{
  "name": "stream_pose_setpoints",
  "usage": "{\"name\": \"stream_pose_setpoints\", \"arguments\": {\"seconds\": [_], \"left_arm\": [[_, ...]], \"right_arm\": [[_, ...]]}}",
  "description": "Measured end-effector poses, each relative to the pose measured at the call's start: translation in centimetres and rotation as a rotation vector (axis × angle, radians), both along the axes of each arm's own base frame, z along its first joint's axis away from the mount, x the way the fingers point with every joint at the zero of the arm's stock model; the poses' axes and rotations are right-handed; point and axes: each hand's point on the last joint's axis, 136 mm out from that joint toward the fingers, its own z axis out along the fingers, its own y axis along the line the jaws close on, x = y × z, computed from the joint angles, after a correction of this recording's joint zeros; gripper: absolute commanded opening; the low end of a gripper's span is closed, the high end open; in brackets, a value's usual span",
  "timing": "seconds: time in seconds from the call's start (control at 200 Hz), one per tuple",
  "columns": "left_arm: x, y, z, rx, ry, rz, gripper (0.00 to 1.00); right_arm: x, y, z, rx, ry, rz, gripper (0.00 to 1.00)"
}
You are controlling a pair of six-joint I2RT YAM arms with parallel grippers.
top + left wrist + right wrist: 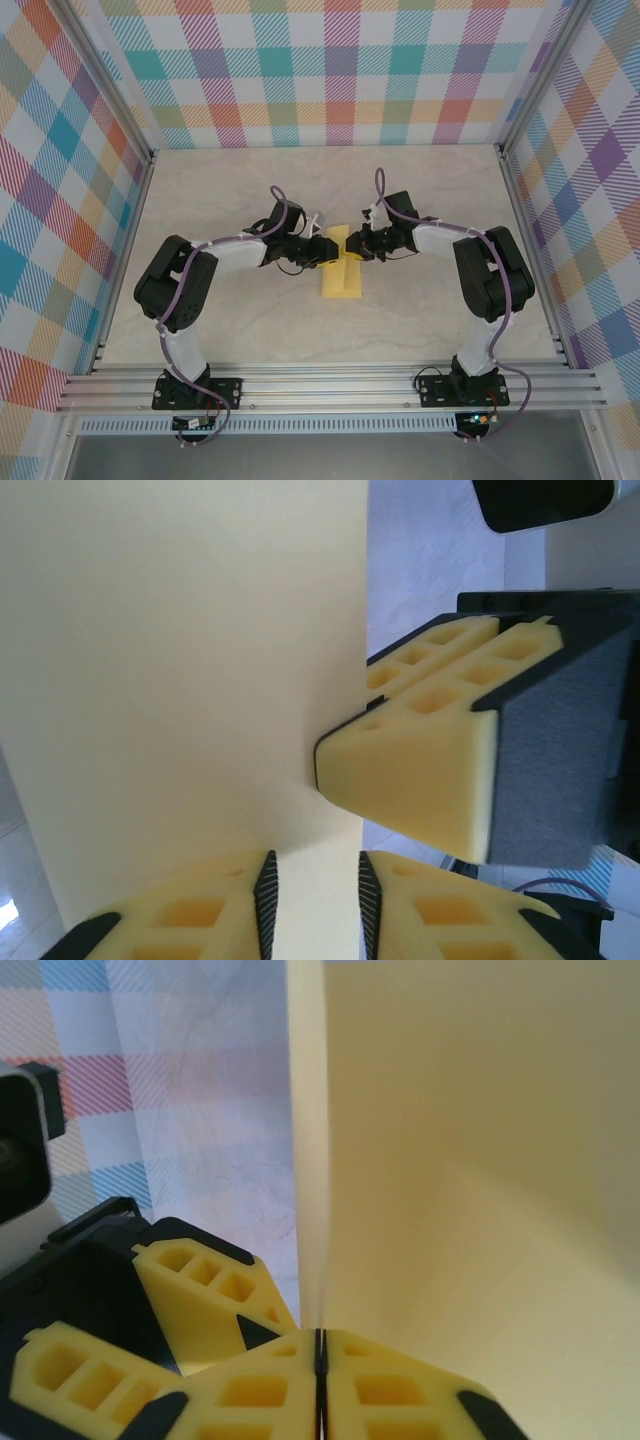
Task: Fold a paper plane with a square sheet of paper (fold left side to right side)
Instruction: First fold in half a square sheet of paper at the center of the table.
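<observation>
Left gripper (320,250) sits at 9 o'clock of the thin yellow-orange square sheet of paper (340,270), which is mid-table and partly lifted. Its fingers (200,920) are parted with paper in the gap, no firm pinch. Right gripper (361,244), at 3 o'clock, has fingers (250,1390) pressed together on the sheet's edge. You're likely mid left-to-right fold; next, match edges, then flatten the crease. The pale marbled tabletop (240,190) is open toward 12 o'clock, plaid walls (60,200) well apart.
</observation>
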Motion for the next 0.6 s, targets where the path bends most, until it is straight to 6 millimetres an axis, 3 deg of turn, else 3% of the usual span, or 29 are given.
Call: {"name": "stream_pose_setpoints", "arguments": {"seconds": [0.245, 0.455, 0.6], "left_arm": [[0.2, 1.7, -0.3, 0.111, -0.033, 0.040, 0.52], [1.1, 2.1, -0.5, 0.190, -0.032, 0.065, 0.55], [1.7, 1.4, -1.8, 0.238, -0.013, 0.062, 0.54]], "right_arm": [[1.2, -1.8, -0.6, -0.138, -0.031, -0.021, 0.04], [2.0, -2.4, -2.1, -0.213, -0.036, -0.018, 0.05], [1.7, -2.9, -3.2, -0.253, -0.010, -0.021, 0.06]]}}
